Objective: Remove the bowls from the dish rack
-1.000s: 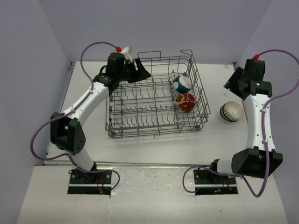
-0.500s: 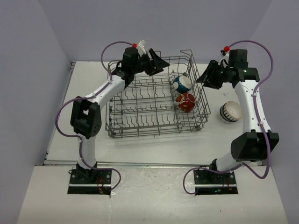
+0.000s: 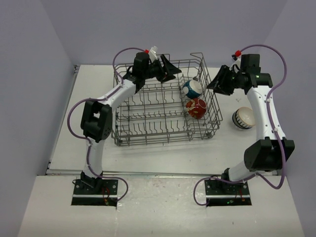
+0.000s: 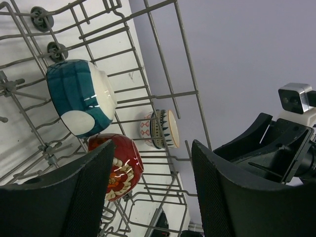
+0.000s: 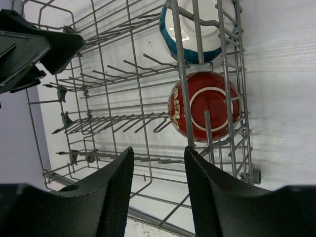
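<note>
Rightward, teal bowl (image 3: 191, 88) and red bowl (image 3: 196, 108) crowd the dish rack (image 3: 217, 106) wall.

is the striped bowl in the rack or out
Out: the striped bowl sits on the table, beside the dish rack and outside its right wall.

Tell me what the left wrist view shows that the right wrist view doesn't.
Only the left wrist view: the striped bowl outside the dish rack, seen through its wall, and the right pincer beyond it. Only the right wrist view: the left pincer above the rack, and the rack's bowl-free rows of tines. Both: the teal-white bowl and the red bowl, side by side in the rack.
</note>
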You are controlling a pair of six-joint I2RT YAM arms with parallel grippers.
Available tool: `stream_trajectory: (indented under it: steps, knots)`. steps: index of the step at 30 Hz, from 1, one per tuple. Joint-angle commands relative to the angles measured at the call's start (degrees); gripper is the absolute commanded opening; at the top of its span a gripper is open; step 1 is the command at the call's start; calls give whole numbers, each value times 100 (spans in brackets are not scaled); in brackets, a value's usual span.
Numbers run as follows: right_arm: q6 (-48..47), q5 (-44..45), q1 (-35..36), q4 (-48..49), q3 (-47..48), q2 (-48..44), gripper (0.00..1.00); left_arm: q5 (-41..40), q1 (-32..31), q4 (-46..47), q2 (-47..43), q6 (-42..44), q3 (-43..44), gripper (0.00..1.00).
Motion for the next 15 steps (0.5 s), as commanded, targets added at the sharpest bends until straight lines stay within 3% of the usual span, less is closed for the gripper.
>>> stream_trajectory:
  steps: [1, 15]
  knots:
    - [-232, 530, -33, -193, -20, -123, 47, 214, -21, 162, 22, 64, 199, 65]
    - [-197, 513, -103, -35, 121, -176, 47, -41, -92, -58, 110, 293, 23, 65]
